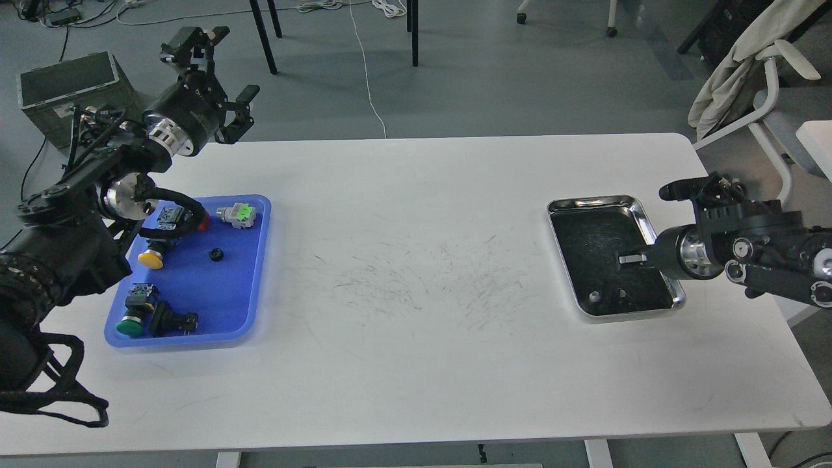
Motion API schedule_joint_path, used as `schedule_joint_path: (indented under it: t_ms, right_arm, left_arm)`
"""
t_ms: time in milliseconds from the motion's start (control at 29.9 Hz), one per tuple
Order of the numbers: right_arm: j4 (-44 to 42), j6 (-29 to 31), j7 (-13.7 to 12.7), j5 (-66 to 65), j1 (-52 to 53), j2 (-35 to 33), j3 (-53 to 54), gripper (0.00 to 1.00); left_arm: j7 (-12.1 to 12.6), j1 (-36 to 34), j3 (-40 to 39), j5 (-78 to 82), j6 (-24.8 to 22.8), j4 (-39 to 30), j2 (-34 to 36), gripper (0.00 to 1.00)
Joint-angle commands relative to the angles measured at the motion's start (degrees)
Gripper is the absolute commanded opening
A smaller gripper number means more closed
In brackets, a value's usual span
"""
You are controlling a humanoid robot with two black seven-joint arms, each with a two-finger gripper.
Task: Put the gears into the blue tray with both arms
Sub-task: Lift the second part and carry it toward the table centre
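While the left pincer [224, 78] hangs raised beyond the far left corner of the white surface [416, 292], its two fingers are spread wide with nothing between them. Toward seven o'clock from it lies the blue tray [195, 286], flat on the surface near the left edge. One gear [216, 255] rests on the tray's floor, at about two o'clock from the tray's middle. Sharing the tray are a yellow-capped push-button [151, 259], a green-capped push-button [131, 324], a black switch body [170, 320] just beside it, and a grey and green switch part [236, 214] near the far rim.

Well apart, at three o'clock across the surface, sits the steel tray [640, 211], its dark floor holding a few small pieces too small to name. The right pincer [656, 257] reaches over this tray's right side; whether its fingers are apart or together I cannot tell.
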Motion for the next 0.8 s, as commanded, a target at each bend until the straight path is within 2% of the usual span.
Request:
schedule_joint_path:
  t_ms: [0, 134, 234, 334, 501, 602, 769]
  right_arm:
    - [0.9, 0.1, 0.6, 6.2, 9.0, -1.7, 2.7, 0.02]
    - [-0.3, -0.2, 1.0, 16.2, 12.0, -2.4, 14.7, 0.01]
    - [-2.1, -0.3, 0.9, 26.7, 7.1, -0.5, 26.0, 0.01]
    - [-2.2, -1.7, 1.0, 32.2, -0.1, 5.6, 34.9, 0.01]
    - [-2.6, -4.7, 2.1, 33.0, -14.2, 15.4, 45.7, 0.01]
    - [-4.5, -4.7, 2.1, 33.0, -19.8, 20.7, 48.5, 0.01]
    - [-7.9, -4.6, 2.2, 32.9, -23.4, 29.3, 48.9, 0.01]
  left_arm:
    - [0.0, -0.1, 0.0, 0.0, 0.0, 0.0, 0.1, 0.98]
    - [0.0, -0.4, 0.0, 0.1, 0.0, 0.2, 0.3, 0.98]
    - [0.1, -0.5, 0.0, 0.2, 0.1, 0.2, 0.3, 0.98]
    - [0.1, -0.6, 0.0, 0.1, 0.4, 0.2, 0.3, 0.98]
    - [0.0, -0.6, 0.0, 0.1, 1.2, 0.2, 0.3, 0.98]
    - [0.1, -0.6, 0.0, 0.1, 1.2, 0.3, 0.6, 0.98]
    - [0.1, -0.6, 0.0, 0.2, 1.2, 0.3, 0.7, 0.98]
